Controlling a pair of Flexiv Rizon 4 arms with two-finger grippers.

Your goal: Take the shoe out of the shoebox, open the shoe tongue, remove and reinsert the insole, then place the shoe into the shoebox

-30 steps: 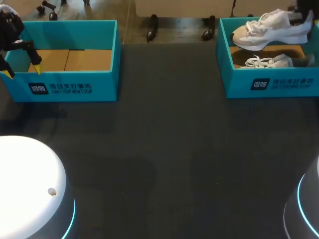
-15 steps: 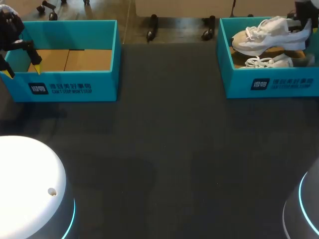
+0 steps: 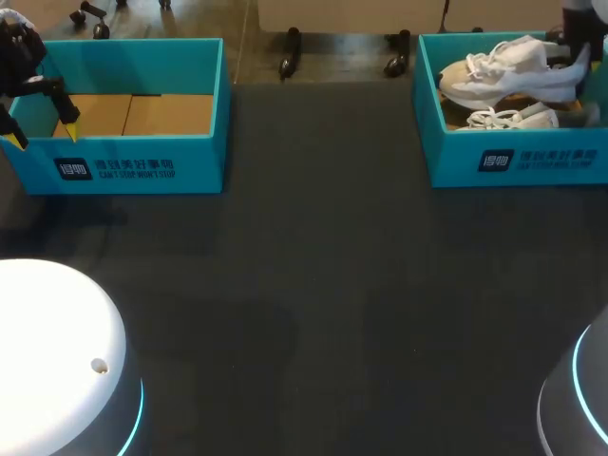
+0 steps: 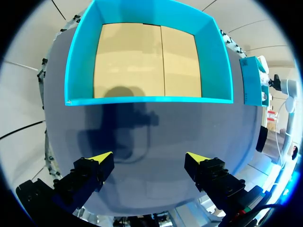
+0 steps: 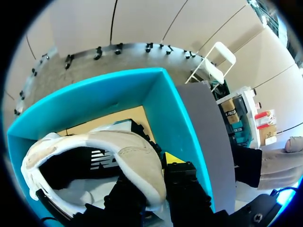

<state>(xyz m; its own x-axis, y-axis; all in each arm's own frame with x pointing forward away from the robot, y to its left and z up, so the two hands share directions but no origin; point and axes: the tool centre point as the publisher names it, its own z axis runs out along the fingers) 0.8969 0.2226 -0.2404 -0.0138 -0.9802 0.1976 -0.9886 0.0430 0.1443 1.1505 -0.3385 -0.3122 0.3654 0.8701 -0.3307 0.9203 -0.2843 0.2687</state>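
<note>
A white and beige shoe hangs low over the right teal shoebox, toe toward the middle of the table. My right gripper is shut on its heel. In the right wrist view the fingers pinch the padded heel collar of the shoe, one inside and one outside, with the box's wall beside my right gripper. A second white shoe lies on the box floor. My left gripper hangs open at the near left corner of the left shoebox. My left gripper holds nothing.
The left shoebox holds nothing but its cardboard floor. Dark table surface stretches between and in front of the two boxes. White domed robot bases sit at both near corners.
The right gripper has lowered the held shoe toward the right box and levelled it. The left arm has not moved.
</note>
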